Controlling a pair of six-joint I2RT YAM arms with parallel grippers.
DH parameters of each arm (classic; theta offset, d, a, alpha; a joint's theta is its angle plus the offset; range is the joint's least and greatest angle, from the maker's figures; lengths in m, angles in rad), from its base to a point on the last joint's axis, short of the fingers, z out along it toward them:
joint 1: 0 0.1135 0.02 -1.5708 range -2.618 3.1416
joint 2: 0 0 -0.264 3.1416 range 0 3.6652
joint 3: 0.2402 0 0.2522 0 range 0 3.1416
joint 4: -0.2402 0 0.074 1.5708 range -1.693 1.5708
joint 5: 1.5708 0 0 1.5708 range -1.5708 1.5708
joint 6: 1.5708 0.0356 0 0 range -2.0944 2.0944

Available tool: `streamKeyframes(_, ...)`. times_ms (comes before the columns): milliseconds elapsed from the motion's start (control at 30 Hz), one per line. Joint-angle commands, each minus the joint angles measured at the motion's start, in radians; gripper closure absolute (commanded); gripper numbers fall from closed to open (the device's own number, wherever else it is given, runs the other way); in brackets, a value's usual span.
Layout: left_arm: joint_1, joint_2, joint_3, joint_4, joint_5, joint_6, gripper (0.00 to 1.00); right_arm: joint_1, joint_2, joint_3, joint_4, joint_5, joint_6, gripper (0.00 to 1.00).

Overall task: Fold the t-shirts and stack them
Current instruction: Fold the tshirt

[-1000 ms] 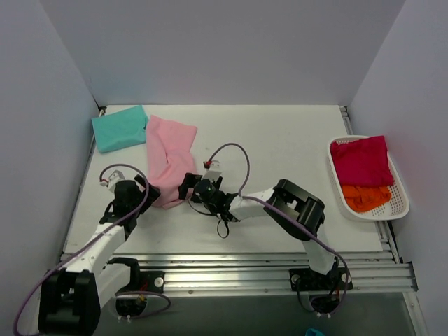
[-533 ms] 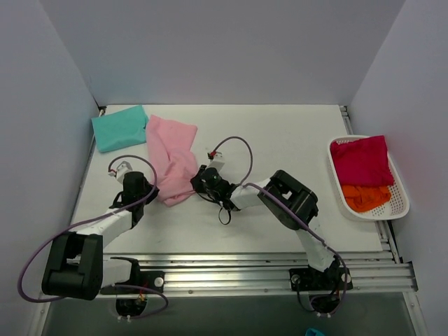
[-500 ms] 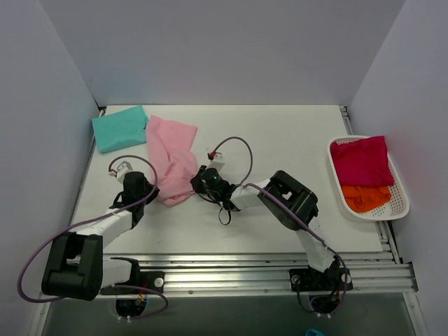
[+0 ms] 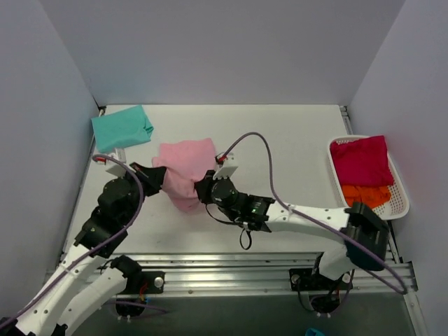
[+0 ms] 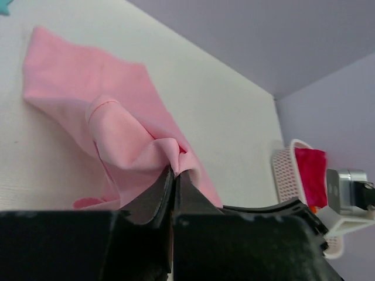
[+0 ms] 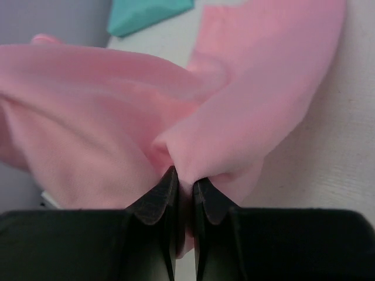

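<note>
The light pink t-shirt is bunched up and partly lifted off the table at centre left. My left gripper is shut on a fold at its left side, and the wrist view shows pink cloth pinched at the fingertips. At the shirt's right side my right gripper is shut on another fold, with pink cloth squeezed between the jaws. A folded teal t-shirt lies at the far left corner. The crimson t-shirt and the orange one sit in the basket.
A white mesh basket stands at the table's right edge, and its rim shows in the left wrist view. Grey walls enclose the table on the left, back and right. The teal shirt lies just beyond the pink one.
Both grippers have shut on the near end of the pink shirt and raised it. The long flat shirt is now gathered up, its near end carried up and away from the table's front.
</note>
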Motion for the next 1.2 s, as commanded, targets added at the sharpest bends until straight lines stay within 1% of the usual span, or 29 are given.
streamKeyframes(0, -0.083, -0.092, 0.143, -0.205, -0.033, 0.036, 0.98, 0.151, -0.216, 0.052, -0.188, 0.235, -0.062, 1.0)
streamKeyframes(67, -0.114, -0.106, 0.197, -0.245, 0.03, 0.056, 0.98, 0.225, -0.312, 0.073, -0.277, 0.306, -0.073, 1.0)
streamKeyframes(100, -0.134, -0.105, 0.253, -0.253, 0.06, 0.064, 0.98, 0.304, -0.337, 0.101, -0.306, 0.34, -0.076, 1.0)
streamKeyframes(133, -0.14, -0.1, 0.289, -0.267, 0.123, 0.074, 0.98, 0.344, -0.381, 0.116, -0.361, 0.406, -0.077, 1.0)
streamKeyframes(200, -0.148, -0.08, 0.387, -0.279, 0.206, 0.088, 0.98, 0.421, -0.418, 0.173, -0.412, 0.466, -0.085, 1.0)
streamKeyframes(233, -0.149, -0.073, 0.421, -0.283, 0.241, 0.098, 0.98, 0.505, -0.446, 0.194, -0.452, 0.533, -0.091, 1.0)
streamKeyframes(267, -0.149, -0.066, 0.456, -0.287, 0.305, 0.104, 0.98, 0.551, -0.455, 0.216, -0.468, 0.573, -0.099, 1.0)
streamKeyframes(300, -0.149, -0.054, 0.49, -0.288, 0.327, 0.11, 0.98, 0.598, -0.463, 0.239, -0.472, 0.616, -0.125, 1.0)
streamKeyframes(333, -0.149, -0.048, 0.555, -0.293, 0.332, 0.117, 0.98, 0.691, -0.474, 0.283, -0.503, 0.661, -0.14, 1.0)
streamKeyframes(367, -0.149, -0.045, 0.582, -0.29, 0.361, 0.121, 0.98, 0.736, -0.474, 0.306, -0.503, 0.751, -0.16, 1.0)
streamKeyframes(467, -0.149, -0.005, 0.689, -0.276, 0.377, 0.145, 0.98, 0.852, -0.459, 0.406, -0.506, 0.895, -0.252, 1.0)
streamKeyframes(533, -0.149, 0.068, 0.749, -0.261, 0.407, 0.168, 0.98, 0.868, -0.451, 0.458, -0.488, 0.926, -0.324, 1.0)
streamKeyframes(567, -0.151, 0.099, 0.804, -0.254, 0.421, 0.176, 0.98, 0.866, -0.452, 0.466, -0.486, 0.939, -0.344, 1.0)
streamKeyframes(600, -0.149, 0.168, 0.829, -0.248, 0.429, 0.188, 0.98, 0.868, -0.454, 0.471, -0.454, 0.971, -0.362, 1.0)
streamKeyframes(667, -0.149, 0.232, 0.863, -0.233, 0.41, 0.202, 0.98, 0.859, -0.475, 0.457, -0.422, 1.021, -0.406, 1.0)
streamKeyframes(700, -0.149, 0.291, 0.877, -0.227, 0.394, 0.213, 0.98, 0.816, -0.484, 0.448, -0.431, 1.056, -0.404, 1.0)
streamKeyframes(733, -0.149, 0.32, 0.875, -0.204, 0.377, 0.214, 0.98, 0.775, -0.513, 0.434, -0.46, 1.046, -0.384, 1.0)
streamKeyframes(767, -0.148, 0.343, 0.868, -0.186, 0.367, 0.216, 0.98, 0.72, -0.532, 0.407, -0.515, 1.013, -0.278, 1.0)
streamKeyframes(800, -0.146, 0.389, 0.846, -0.17, 0.361, 0.219, 0.98, 0.569, -0.549, 0.385, -0.561, 0.961, -0.227, 1.0)
streamKeyframes(833, -0.145, 0.411, 0.831, -0.127, 0.354, 0.222, 0.98, 0.479, -0.578, 0.356, -0.587, 0.825, -0.2, 1.0)
streamKeyframes(867, -0.141, 0.432, 0.817, -0.106, 0.351, 0.222, 0.98, 0.389, -0.584, 0.328, -0.598, 0.754, -0.147, 1.0)
streamKeyframes(900, -0.126, 0.482, 0.786, -0.089, 0.35, 0.217, 0.98, 0.212, -0.584, 0.279, -0.604, 0.682, -0.134, 1.0)
streamKeyframes(933, -0.112, 0.509, 0.771, -0.051, 0.349, 0.211, 0.98, 0.123, -0.558, 0.258, -0.607, 0.543, -0.123, 1.0)
streamKeyframes(1000, -0.077, 0.591, 0.73, 0.005, 0.366, 0.19, 0.98, -0.052, -0.506, 0.2, -0.591, 0.383, -0.107, 1.0)
streamKeyframes(1033, -0.028, 0.621, 0.681, 0.073, 0.381, 0.158, 0.98, -0.209, -0.438, 0.175, -0.543, 0.219, -0.103, 1.0)
streamKeyframes(1067, -0.002, 0.651, 0.656, 0.115, 0.396, 0.142, 0.98, -0.276, -0.401, 0.149, -0.508, 0.155, -0.103, 1.0)
streamKeyframes(1100, 0.021, 0.731, 0.638, 0.15, 0.403, 0.121, 0.98, -0.331, -0.362, 0.127, -0.438, 0.112, -0.099, 1.0)
streamKeyframes(1133, 0.058, 0.78, 0.628, 0.219, 0.409, 0.119, 0.98, -0.411, -0.277, 0.098, -0.404, 0.094, -0.099, 1.0)
streamKeyframes(1167, 0.073, 0.827, 0.631, 0.265, 0.413, 0.122, 0.98, -0.445, -0.227, 0.092, -0.375, 0.057, -0.099, 1.0)
